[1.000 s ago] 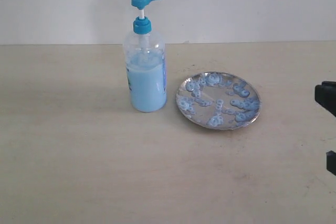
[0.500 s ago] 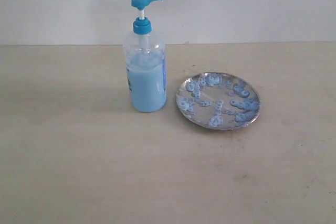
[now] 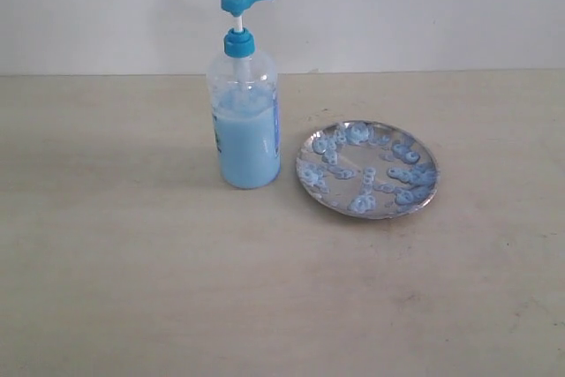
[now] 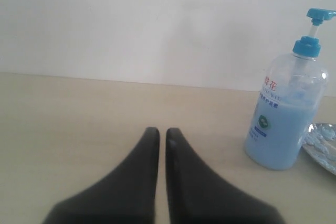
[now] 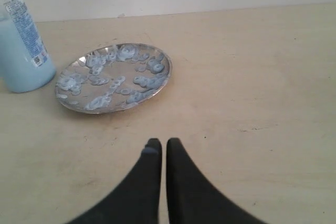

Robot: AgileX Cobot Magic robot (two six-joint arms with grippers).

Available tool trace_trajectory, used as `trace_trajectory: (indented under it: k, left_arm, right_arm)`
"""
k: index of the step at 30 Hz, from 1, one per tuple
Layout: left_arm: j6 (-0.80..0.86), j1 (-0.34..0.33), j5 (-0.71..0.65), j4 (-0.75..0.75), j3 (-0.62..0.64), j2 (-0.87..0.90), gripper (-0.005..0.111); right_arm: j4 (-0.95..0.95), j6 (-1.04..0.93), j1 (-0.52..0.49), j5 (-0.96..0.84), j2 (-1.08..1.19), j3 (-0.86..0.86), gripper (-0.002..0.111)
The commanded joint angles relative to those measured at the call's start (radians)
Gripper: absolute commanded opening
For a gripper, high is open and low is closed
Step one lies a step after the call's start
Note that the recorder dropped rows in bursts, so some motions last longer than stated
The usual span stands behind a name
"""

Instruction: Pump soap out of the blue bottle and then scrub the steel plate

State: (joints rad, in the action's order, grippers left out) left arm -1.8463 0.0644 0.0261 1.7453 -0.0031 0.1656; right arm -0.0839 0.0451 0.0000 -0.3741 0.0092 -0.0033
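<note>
Steel glints from the steel plate (image 3: 305, 184), which we see lying flat on the beige tabletop (image 3: 132, 262) right of the exterior frame's centre, dotted with pale ring-like blobs of soap (image 3: 406, 174). Just beside it, left of centre and apart from its rim, the blue bottle (image 3: 245, 121) stands upright, about half full, with its pump head raised and the spout pointing right. Neither arm shows in this view.

In the left wrist view we find the left gripper (image 4: 163, 132) clenched, its dark jaws pressed nearly together with only a sliver between them, holding nothing and touching nothing; the bottle (image 4: 283, 124) stands well apart from it.

In the right wrist view the right gripper (image 5: 163, 144) is likewise clenched and empty above bare tabletop, short of the plate (image 5: 79, 107).
</note>
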Motion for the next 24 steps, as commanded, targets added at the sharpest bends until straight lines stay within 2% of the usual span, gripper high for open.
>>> trace_trajectory:
  k: [1,16,17,19,20,21,23,24]
  left_arm:
    - [0.007,-0.002,0.003,-0.001,0.003,-0.008,0.004]
    - [0.007,-0.002,0.006,-0.002,0.003,-0.008,0.004]
    - [0.011,-0.002,-0.015,-0.119,0.003,-0.008,0.004]
    - [0.172,-0.002,-0.019,-0.471,-0.012,-0.015,0.004]
    - [0.374,-0.002,-0.019,-0.756,-0.047,-0.023,0.004]
    - [0.556,-0.002,-0.020,-0.919,-0.069,-0.033,0.004]
    - [0.996,-0.002,-0.020,-1.185,-0.118,-0.057,0.004]
    - [1.142,-0.002,-0.020,-1.252,-0.133,-0.069,0.004]
  right_arm:
    - [-0.001,-0.010,-0.003,0.017,0.002,0.003,0.000]
    - [-0.001,-0.010,-0.003,0.019,0.002,0.003,0.000]
    - [-0.001,-0.010,-0.003,0.019,0.002,0.003,0.000]
    - [-0.001,-0.010,-0.003,0.019,0.002,0.003,0.000]
    - [-0.001,-0.010,-0.003,0.019,0.002,0.003,0.000]
    - [-0.001,-0.010,-0.003,0.019,0.002,0.003,0.000]
    - [-0.001,-0.010,-0.003,0.019,0.002,0.003,0.000]
    - [-0.001,-0.010,-0.003,0.019,0.002,0.003,0.000]
